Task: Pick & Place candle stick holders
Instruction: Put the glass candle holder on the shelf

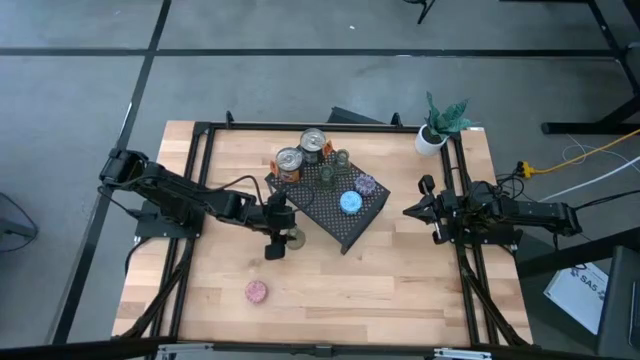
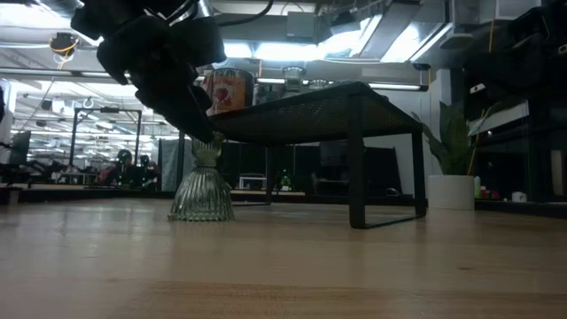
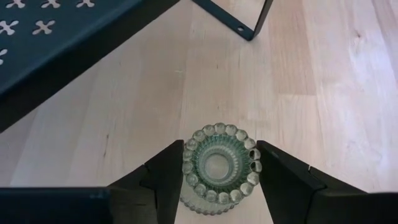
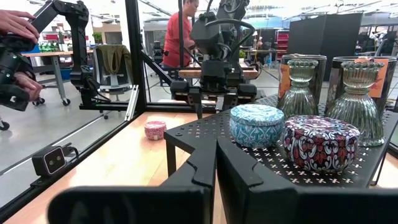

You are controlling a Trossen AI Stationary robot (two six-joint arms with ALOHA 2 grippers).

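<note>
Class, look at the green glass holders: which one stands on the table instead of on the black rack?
The green holder between the left gripper's fingers, on the wood beside the rack; the other two stand on the rack.

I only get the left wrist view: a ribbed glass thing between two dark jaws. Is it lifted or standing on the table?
Observer: Standing. The low view shows the green glass holder with its flared base flat on the table, left gripper at its top.
Operator: Are there other things?
Observer: Yes, a pink tin sits alone on the table.
Operator: And the other arm?
Observer: The right gripper waits at the table's right side, jaws shut.
</note>
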